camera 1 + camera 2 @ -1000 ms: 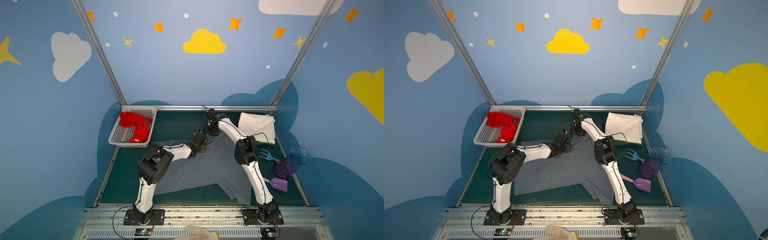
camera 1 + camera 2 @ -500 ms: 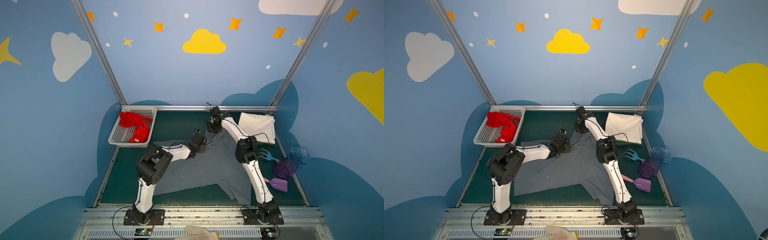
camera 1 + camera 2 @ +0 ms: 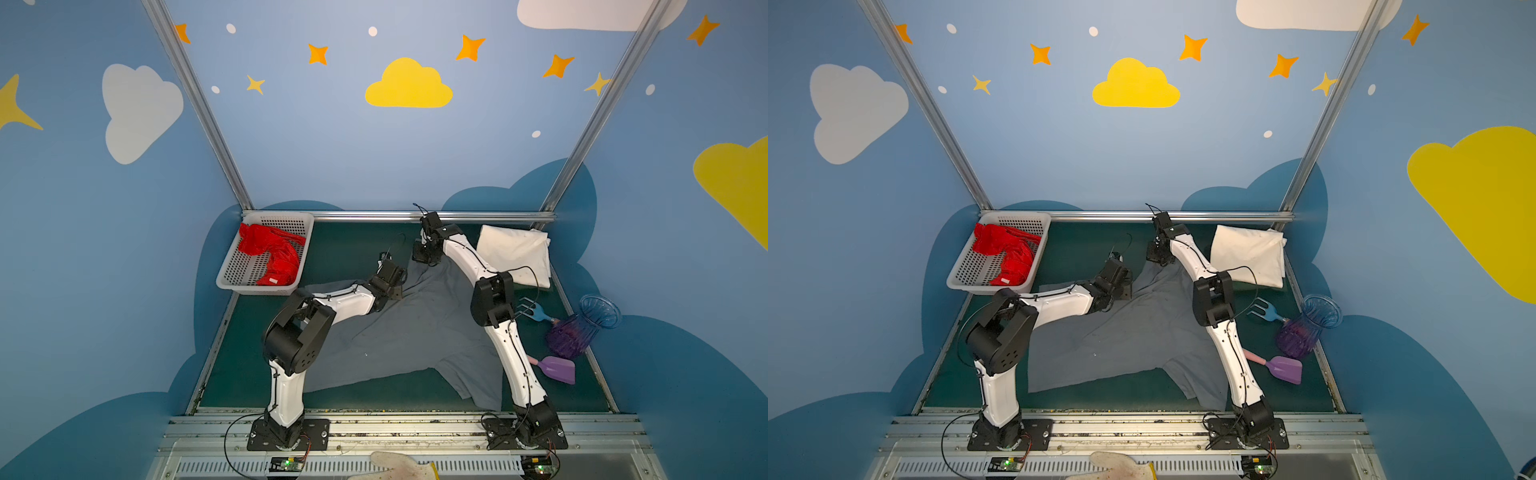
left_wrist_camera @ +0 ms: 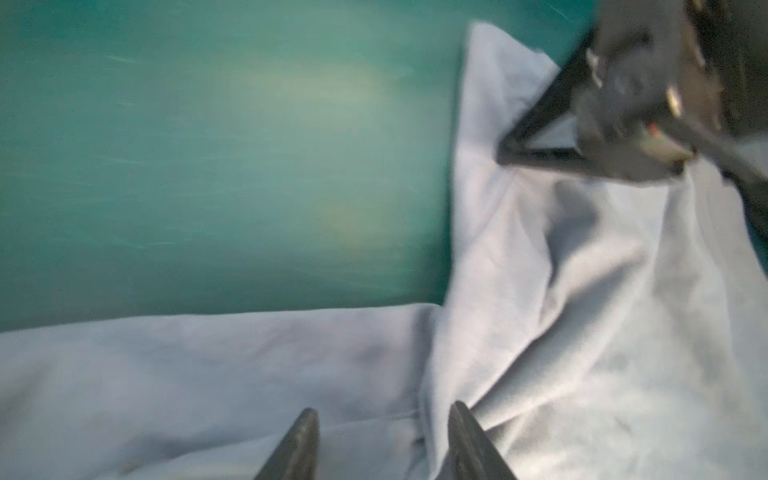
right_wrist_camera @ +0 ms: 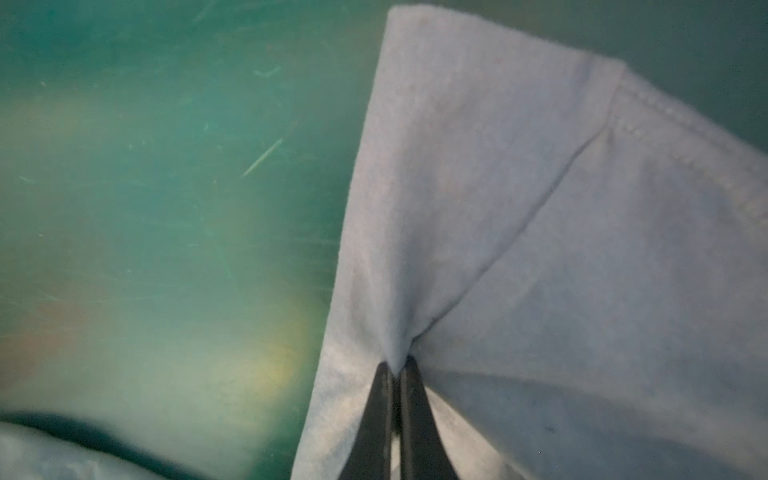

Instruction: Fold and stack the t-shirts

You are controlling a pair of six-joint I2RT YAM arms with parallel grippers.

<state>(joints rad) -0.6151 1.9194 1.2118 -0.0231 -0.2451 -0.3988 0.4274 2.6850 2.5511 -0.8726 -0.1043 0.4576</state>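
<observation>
- Grey shirt (image 3: 407, 332) lies spread on the green worktop (image 3: 353, 249), one corner stretched towards the back.
- Right hand (image 5: 397, 365) is pinched tight on that corner (puckers run to its tips), probably to pull it flat.
- Left hand (image 4: 383, 409) stands parted over the shirt's edge, gripping nothing.
- Cream shirt (image 3: 515, 253) sits folded at the back right; red shirt (image 3: 270, 253) waits in the basket (image 3: 257, 289).

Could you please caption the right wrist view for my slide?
Right gripper shut on a pinched fold of the grey t-shirt, green table beside it.
</observation>
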